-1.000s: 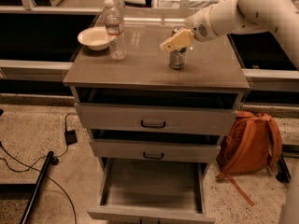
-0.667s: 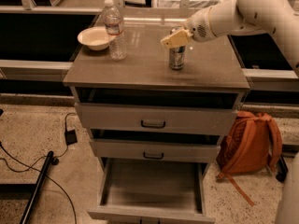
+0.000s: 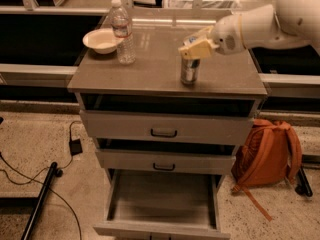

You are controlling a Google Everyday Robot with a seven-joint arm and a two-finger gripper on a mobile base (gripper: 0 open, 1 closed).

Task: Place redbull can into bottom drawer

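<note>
The redbull can [image 3: 189,72] stands upright on the grey cabinet's top [image 3: 150,69], right of the middle and near the front edge. My gripper [image 3: 194,47], on the white arm reaching in from the right, is closed around the can's upper part. The bottom drawer [image 3: 162,199] is pulled out wide open below, with a plain grey inside and nothing in it.
A clear water bottle [image 3: 123,31] and a white bowl [image 3: 102,40] stand at the cabinet's back left. The top drawer [image 3: 165,128] and middle drawer [image 3: 165,161] are slightly ajar. An orange backpack [image 3: 267,154] sits on the floor at the right. Cables [image 3: 45,179] lie at the left.
The gripper has closed around the can's upper part. The can has moved toward the cabinet's front edge and the drawers have not moved.
</note>
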